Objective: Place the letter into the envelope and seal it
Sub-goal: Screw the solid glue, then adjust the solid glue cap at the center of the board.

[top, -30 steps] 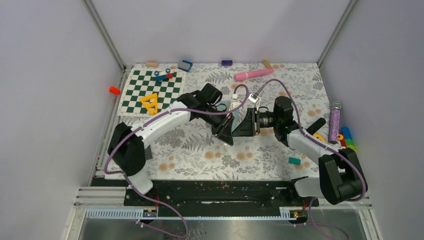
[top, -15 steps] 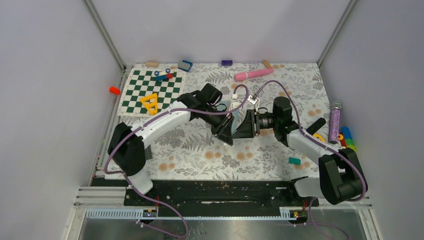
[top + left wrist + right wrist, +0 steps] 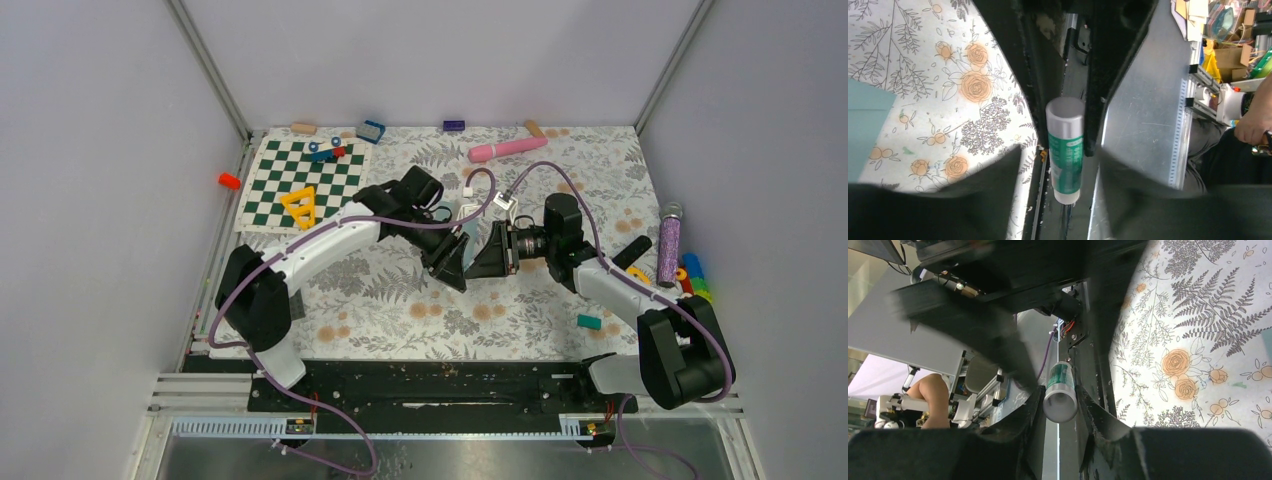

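The glue stick (image 3: 1066, 150) is held off the worktop (image 3: 923, 60) between the two arms. In the left wrist view its long axis runs 12 to 6, cap at 12. The right jaws pinch the cap. The left jaws stand spread either side of the green tube, gaps showing, opening to let go of it. The envelope (image 3: 863, 125) lies flat at 9 o'clock; the letter is not visible.

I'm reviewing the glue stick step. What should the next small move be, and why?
Probably finish opening the left claw and back it away from the glue stick. The tube lies between its fingers with background showing on both sides, while the right claw hugs the other end tightly. The blurred fingers make this uncertain.
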